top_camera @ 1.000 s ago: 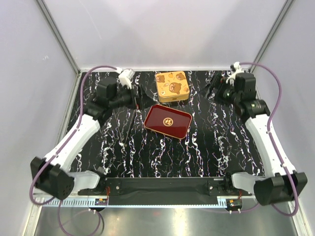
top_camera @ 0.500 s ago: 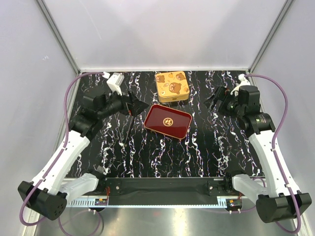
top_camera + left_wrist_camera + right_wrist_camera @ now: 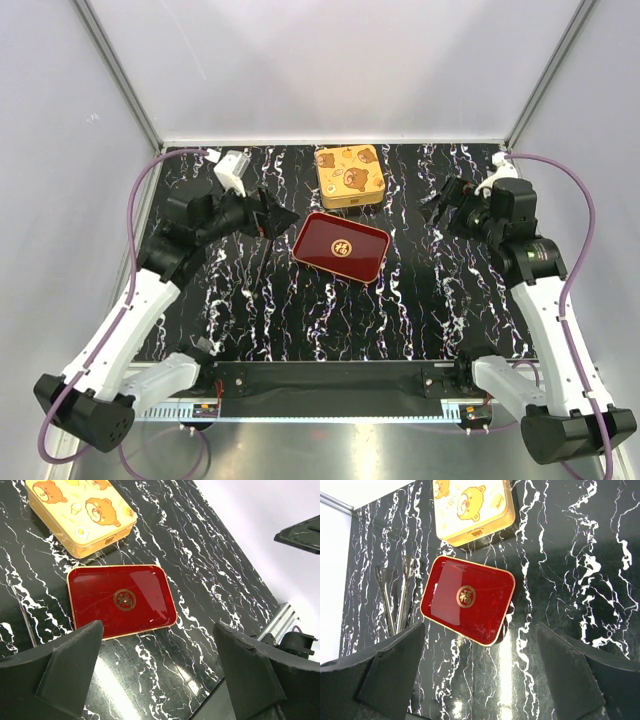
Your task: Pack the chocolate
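The black table (image 3: 420,300), veined with white like marble, fills the floor of the cell. The red tray (image 3: 341,246) lies near its middle and serves as the reference for everything else.

The left arm (image 3: 150,290) reaches in from the tray's left. Its left gripper (image 3: 283,217) hangs above the table near the tray's far left corner, jaws spread wide and holding nothing. The right arm (image 3: 545,300) stands on the tray's right. Its right gripper (image 3: 437,205) is well apart from the tray, likewise spread wide and holding nothing.

The tray is a glossy rectangle with rounded corners, a thin gold rim and a round gold emblem at its centre. Its surface shows only that emblem and glare.

Just beyond the tray's far edge, with a narrow strip of table between, sits a square gold tin (image 3: 349,176). Its lid is shut and printed with brown bears.

Metal tongs (image 3: 404,595) lie flat on the table near the tray's left side.

The chocolate shows in none of the views, so neither its look nor its place can be told.
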